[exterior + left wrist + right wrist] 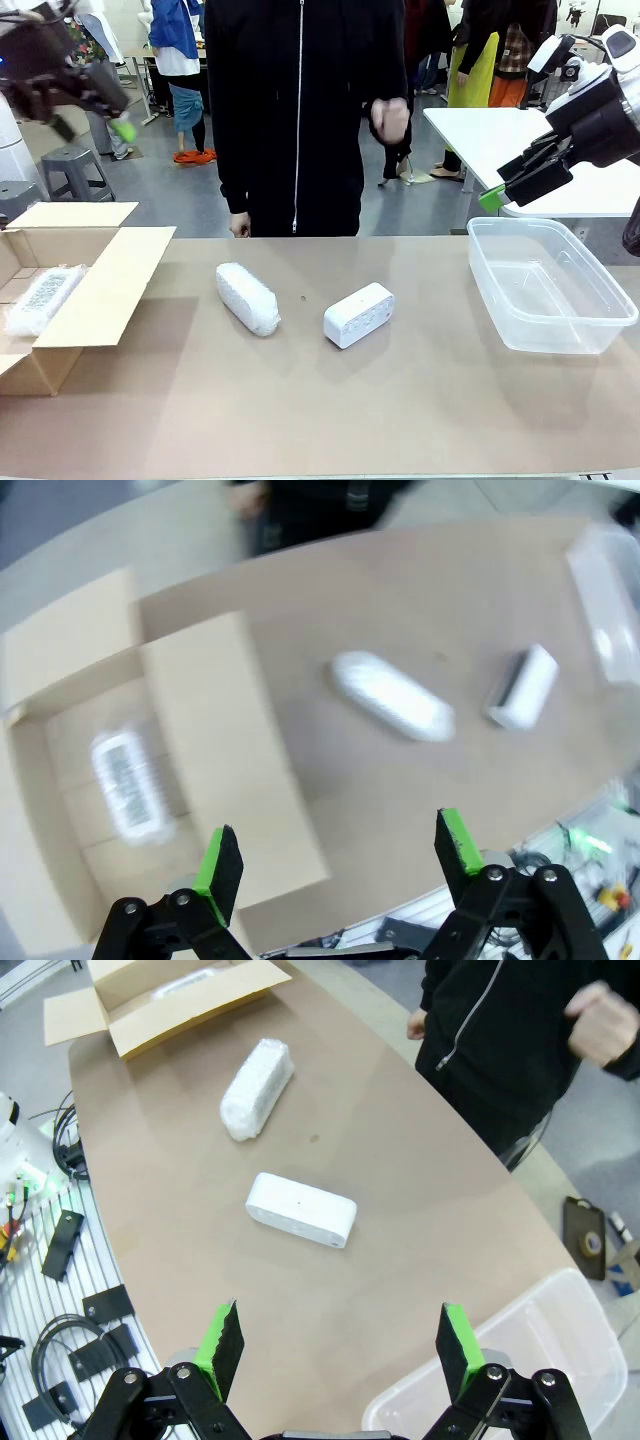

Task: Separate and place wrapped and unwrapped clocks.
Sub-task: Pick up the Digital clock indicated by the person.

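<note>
One wrapped clock (247, 297) lies on the table left of centre, in whitish crinkly wrap. To its right rests the bare white unwrapped clock (359, 315), dotted face towards me. Another wrapped clock (40, 297) lies inside the open cardboard box (100, 290) at the left. My left gripper (95, 115) hangs open high above the box, blurred. High at the right my right gripper (505, 185) is open above the clear container (550, 330). The left wrist view shows open fingers (218, 865) over the boxed clock (128, 785). The right wrist view looks down on the unwrapped clock (301, 1209) and wrapped clock (257, 1089).
A person in a black zipped jacket (300, 110) stands at the far edge, one fist (390, 118) raised, the other hand (238, 226) at the table edge. The clear container holds nothing. Cables and black parts (60, 1300) lie off the table's near side.
</note>
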You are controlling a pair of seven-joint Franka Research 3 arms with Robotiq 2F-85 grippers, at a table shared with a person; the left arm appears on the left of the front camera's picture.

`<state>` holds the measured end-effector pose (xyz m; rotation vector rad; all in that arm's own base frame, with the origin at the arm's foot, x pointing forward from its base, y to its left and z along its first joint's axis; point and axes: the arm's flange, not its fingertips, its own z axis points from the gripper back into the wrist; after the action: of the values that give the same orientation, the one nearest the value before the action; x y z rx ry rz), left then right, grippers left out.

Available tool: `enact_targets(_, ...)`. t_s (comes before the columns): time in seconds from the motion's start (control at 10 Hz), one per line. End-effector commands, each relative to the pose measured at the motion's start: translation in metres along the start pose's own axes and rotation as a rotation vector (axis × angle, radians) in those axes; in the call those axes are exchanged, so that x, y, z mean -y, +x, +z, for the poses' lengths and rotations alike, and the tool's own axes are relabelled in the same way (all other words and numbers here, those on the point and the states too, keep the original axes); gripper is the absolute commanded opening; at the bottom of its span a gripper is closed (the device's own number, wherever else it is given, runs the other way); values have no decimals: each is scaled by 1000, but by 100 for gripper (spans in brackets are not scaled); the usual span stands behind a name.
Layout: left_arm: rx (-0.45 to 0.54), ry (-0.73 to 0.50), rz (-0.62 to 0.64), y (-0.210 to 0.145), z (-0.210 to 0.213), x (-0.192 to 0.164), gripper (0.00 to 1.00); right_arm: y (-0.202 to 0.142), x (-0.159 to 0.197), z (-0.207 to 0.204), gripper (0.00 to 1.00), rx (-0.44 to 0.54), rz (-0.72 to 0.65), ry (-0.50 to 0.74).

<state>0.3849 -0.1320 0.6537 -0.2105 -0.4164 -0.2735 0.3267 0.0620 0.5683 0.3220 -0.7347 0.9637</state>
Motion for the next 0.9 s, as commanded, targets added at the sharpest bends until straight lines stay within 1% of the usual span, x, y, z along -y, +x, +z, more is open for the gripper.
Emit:
enact_targets(0.0, -7, -148, -159, -22, -14, 4, 100, -1, 0, -1, 100, 6, -4, 7)
enact_targets(0.2, -23, -265, -193, -41, -26, 8, 100, -1, 0, -1, 100, 6, -4, 7)
enact_targets(0.3, -14, -282, -220, -50, -30, 8, 100, -1, 0, -1, 100, 6, -4, 7)
enact_targets(0.4, 26, -287, -286, -59, -37, 5, 100, -1, 0, -1, 100, 6, -4, 7)
enact_targets(0.6, 56, -311, -374, -66, -52, 4, 100, -1, 0, -1, 100, 6, -4, 7)
enact_targets(0.8, 113, -302, -497, -70, -65, 2, 100, -1, 0, -1, 100, 6, -4, 7)
